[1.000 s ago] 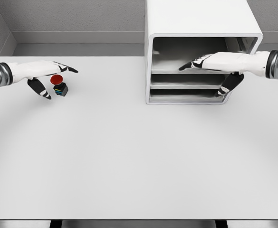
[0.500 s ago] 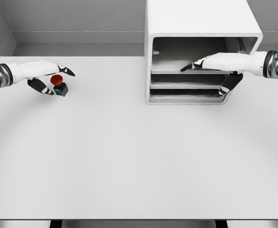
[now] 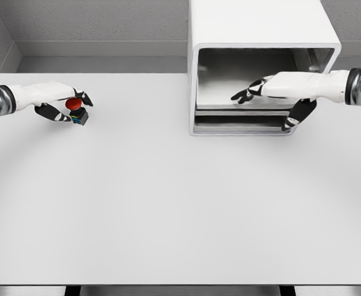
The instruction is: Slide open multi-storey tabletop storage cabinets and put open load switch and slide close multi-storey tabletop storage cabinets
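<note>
Since the earlier frame the left hand (image 3: 60, 102) has closed in on the one switch (image 3: 77, 111), which now sits a little nearer the wrist than before, and the right hand (image 3: 278, 91) has drawn the upper drawer (image 3: 229, 102) of the cabinet (image 3: 257, 37) slightly outward. One switch is in view: a small dark block with a red round button on top, resting on the table (image 3: 168, 203) directly under the left hand's fingertips. That hand's fingers curl over the red button while the thumb reaches in below, so the hand is closing around the switch. One white cabinet stands beyond the right hand, its front open, and two shallow drawers can be counted in it, one above the other. The right hand's fingers lie bent and spread apart across the upper drawer's floor, pointing toward the left hand, and its dark thumb hangs below, beside the right front corner of the lower drawer (image 3: 242, 125); it grips nothing. Two arms show, one entering from each side.
</note>
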